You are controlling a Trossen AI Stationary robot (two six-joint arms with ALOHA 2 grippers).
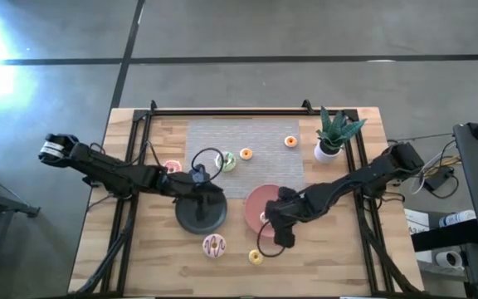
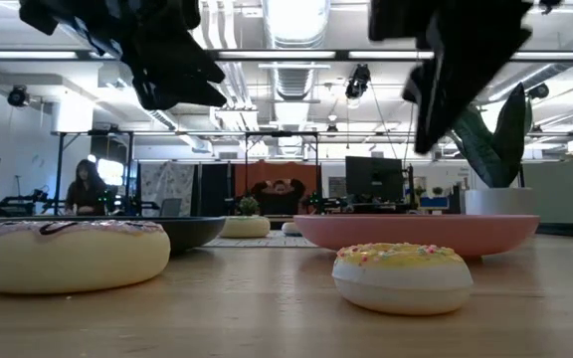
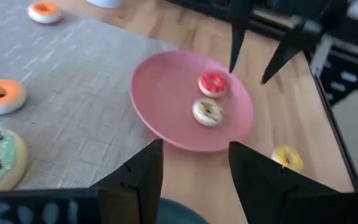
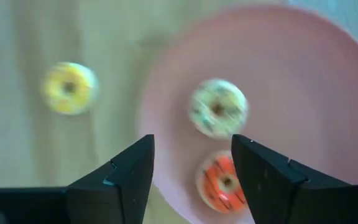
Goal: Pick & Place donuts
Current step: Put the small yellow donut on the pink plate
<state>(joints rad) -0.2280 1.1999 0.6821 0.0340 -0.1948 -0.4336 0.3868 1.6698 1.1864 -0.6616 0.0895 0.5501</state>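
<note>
On the left, a pink donut (image 1: 172,168) lies beside the left arm. The left gripper (image 1: 202,193) hangs over the black plate (image 1: 201,218), fingers partly open and empty. The green donut (image 1: 227,161) and an orange donut (image 1: 246,154) sit on the grey mat (image 1: 247,133). A white drizzled donut (image 1: 214,245) lies near the front edge, a yellow donut (image 1: 256,257) to its right. The right gripper (image 1: 276,223) hovers over the pink plate (image 1: 257,198), fingers half open and empty, above a red donut (image 4: 224,183) and a pale donut (image 4: 218,109). Another orange donut (image 1: 290,142) sits far right, by the potted plant (image 1: 333,133).
</note>
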